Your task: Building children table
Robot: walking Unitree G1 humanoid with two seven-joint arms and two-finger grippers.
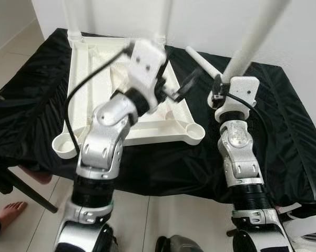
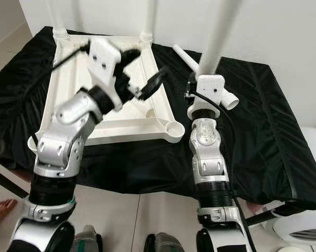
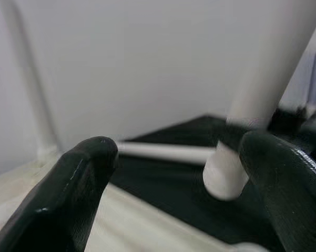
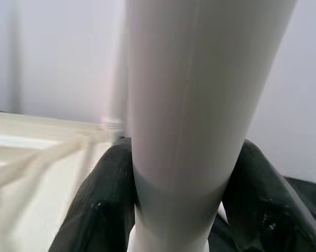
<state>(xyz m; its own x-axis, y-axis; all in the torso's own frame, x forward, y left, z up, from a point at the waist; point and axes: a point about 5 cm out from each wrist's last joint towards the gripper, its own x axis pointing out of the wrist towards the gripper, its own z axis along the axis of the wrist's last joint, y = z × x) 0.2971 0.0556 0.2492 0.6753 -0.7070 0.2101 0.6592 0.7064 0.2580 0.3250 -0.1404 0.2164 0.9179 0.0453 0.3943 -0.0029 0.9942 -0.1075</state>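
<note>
**Third leg being carried toward the free corner socket**

The white leg (image 2: 216, 37) is being gripped, near its lower end, by the right gripper (image 4: 168, 210), whose fingers are closed against both sides of the tube. It is being held clear of the black cloth (image 2: 273, 121), just beside the upturned tabletop (image 2: 108, 123), which is lying on that cloth.

The left gripper (image 1: 185, 86) is being held open and empty, over the tabletop's right rim, near the carried leg.

For the step to be done well, the leg's end is judged to need aligning squarely over the near-right corner socket (image 2: 174, 129) and pressing straight down; a tilted entry is likely to jam. The tabletop is best steadied by the free gripper while this is being done.

Count:
- Tabletop: one.
- Legs already standing in far corner sockets: two (image 2: 56, 16) and (image 2: 150, 18).
- Leg in hand: one.
- Loose leg (image 2: 186, 56) lying on the cloth: one.
- A person's bare foot (image 1: 9, 211) is being noted on the floor at the left.
</note>
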